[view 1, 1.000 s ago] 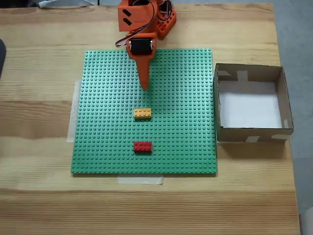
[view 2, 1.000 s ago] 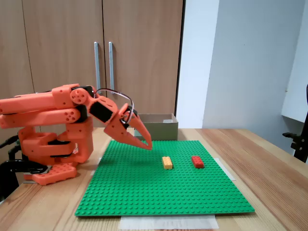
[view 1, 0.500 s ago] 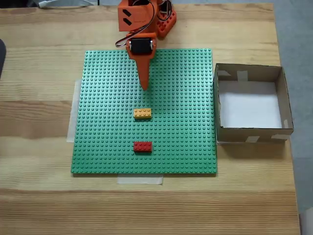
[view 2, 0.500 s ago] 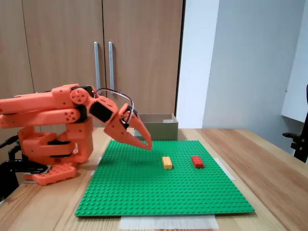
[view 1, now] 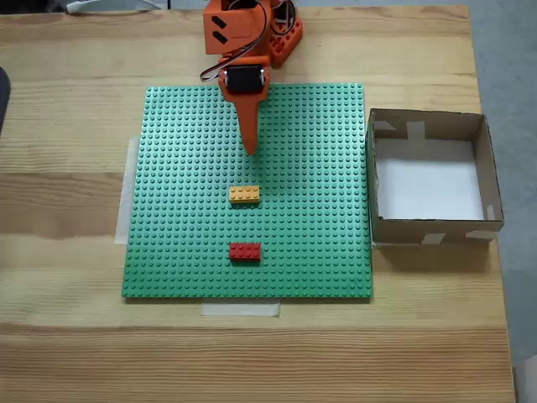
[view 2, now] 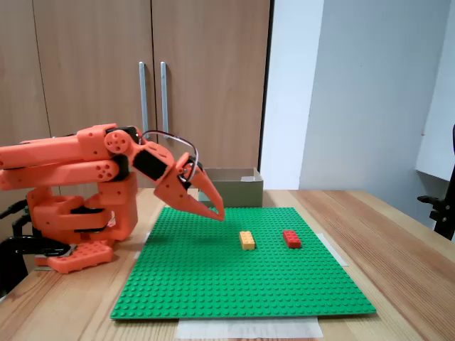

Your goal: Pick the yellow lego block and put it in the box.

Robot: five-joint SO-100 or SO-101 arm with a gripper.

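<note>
Partly hidden box (view 2: 229, 186) behind closed fingers (view 2: 219, 215), yellow lego block (view 1: 244, 195) apart.

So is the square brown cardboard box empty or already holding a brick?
Empty. The square brown cardboard box shows a bare white floor from above; the small yellow-orange lego brick sits on the green studded baseplate.

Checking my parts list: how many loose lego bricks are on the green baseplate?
2. The yellow brick sits near the baseplate's middle, just ahead of the tool. The red brick lies beyond it, nearer the taped edge. None seem hidden.
</note>
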